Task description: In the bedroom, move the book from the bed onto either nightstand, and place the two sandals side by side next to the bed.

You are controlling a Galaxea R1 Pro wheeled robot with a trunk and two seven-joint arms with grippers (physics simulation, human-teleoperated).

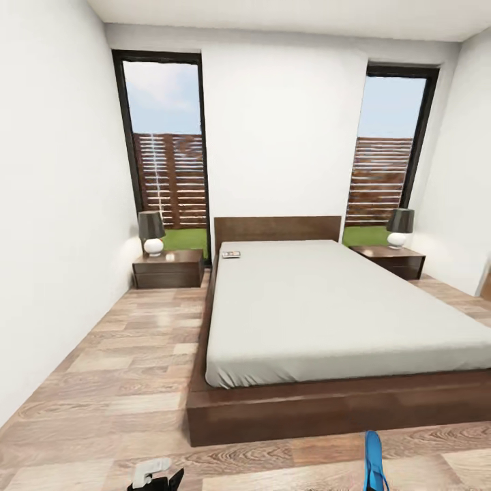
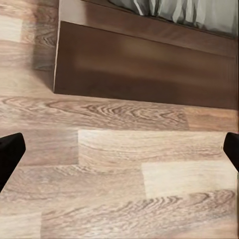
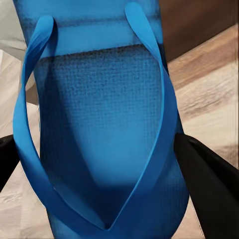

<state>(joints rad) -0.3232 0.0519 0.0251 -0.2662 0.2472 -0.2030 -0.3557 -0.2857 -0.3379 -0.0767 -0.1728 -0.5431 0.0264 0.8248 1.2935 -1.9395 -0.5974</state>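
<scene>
**Facing the bed, 1 sandal in my right claw**

I see the bed ahead, 2 nightstands flanking it. The book lies near the headboard. My right claw grips a sandal; my left claw hangs spread over floor.

A big bed with a pale mattress sits in the middle of the frame, on a wood floor. A small book lies on the mattress near the headboard. A dark nightstand with a lamp stands at each side. At the bottom edge, right of the middle, a blue sandal pokes up. The left gripper peeks in at the bottom left.
</scene>
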